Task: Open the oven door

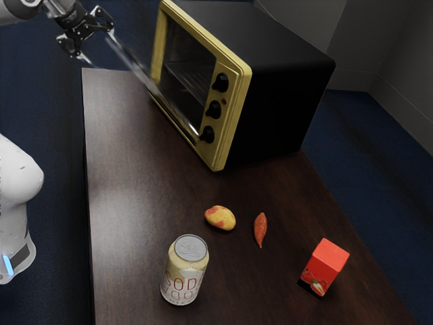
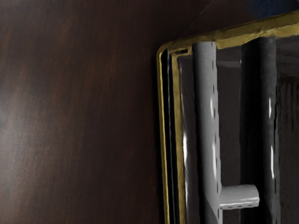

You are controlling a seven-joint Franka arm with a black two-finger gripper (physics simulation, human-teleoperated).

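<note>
Oven door (image 1: pixel 186 57), long handle (image 2: pixel 207 116), pincer (image 1: pixel 101 47) spread released near it, can (image 1: pixel 185 271), potato (image 1: pixel 220 218), yam (image 1: pixel 260 229), carton (image 1: pixel 325 265) on counter (image 1: pixel 128 203)

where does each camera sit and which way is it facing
Exterior view: above the table at the arm's side, looking down at the oven and food items; my white arm shows at the left edge, my open gripper at the upper left.
Wrist view: on my hand, facing the oven's front and long handle close up.
Shared: the oven's yellow frame, handle and dark tabletop.
</note>
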